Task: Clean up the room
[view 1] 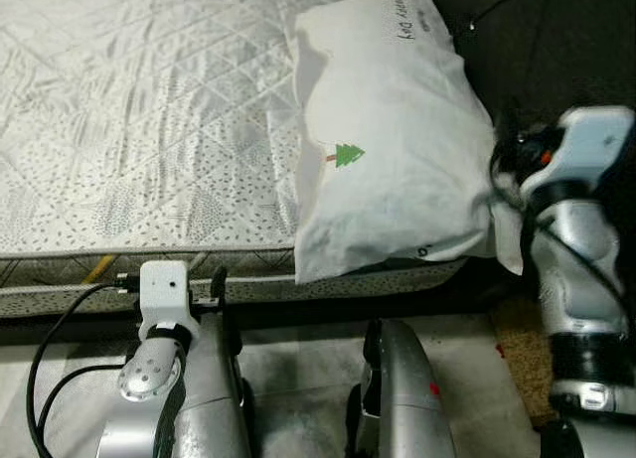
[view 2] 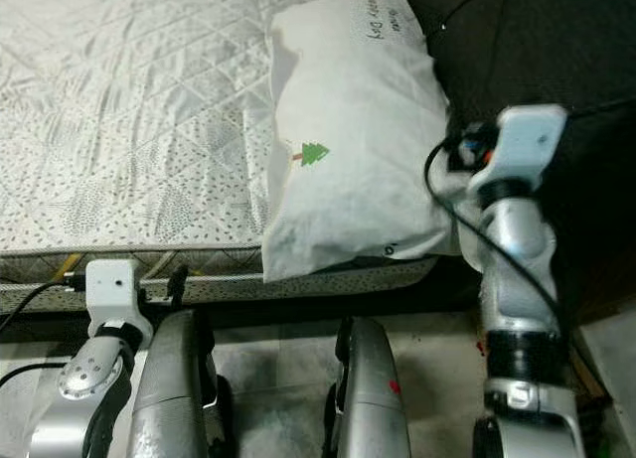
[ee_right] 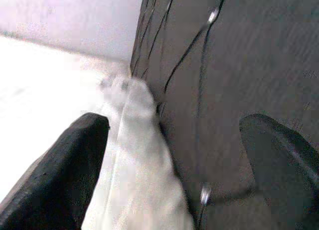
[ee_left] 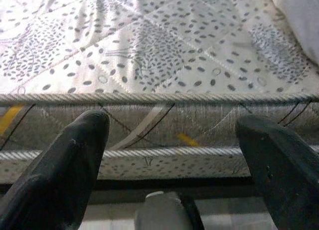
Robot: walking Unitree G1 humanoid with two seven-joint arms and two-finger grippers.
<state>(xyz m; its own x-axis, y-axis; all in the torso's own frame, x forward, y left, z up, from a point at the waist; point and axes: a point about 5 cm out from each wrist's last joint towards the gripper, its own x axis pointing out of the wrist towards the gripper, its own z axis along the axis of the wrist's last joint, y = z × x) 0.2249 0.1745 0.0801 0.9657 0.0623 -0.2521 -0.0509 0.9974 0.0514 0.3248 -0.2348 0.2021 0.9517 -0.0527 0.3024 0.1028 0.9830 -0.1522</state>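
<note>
I read "Day" in dark handwriting on the white pillow with a small green tree print; the rest is illegible. It lies at the quilted grey-patterned mattress's right edge, overhanging. My right gripper, fingers apart, sits beside it against the dark tufted headboard. My left gripper, open, faces the mattress side.

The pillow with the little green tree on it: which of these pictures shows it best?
The left eye view shows the pillow best: whole, lying on the mattress corner, tree print visible. The right eye view shows much the same. The right wrist view catches just a pale edge against the dark headboard; the left wrist view, one corner.
</note>
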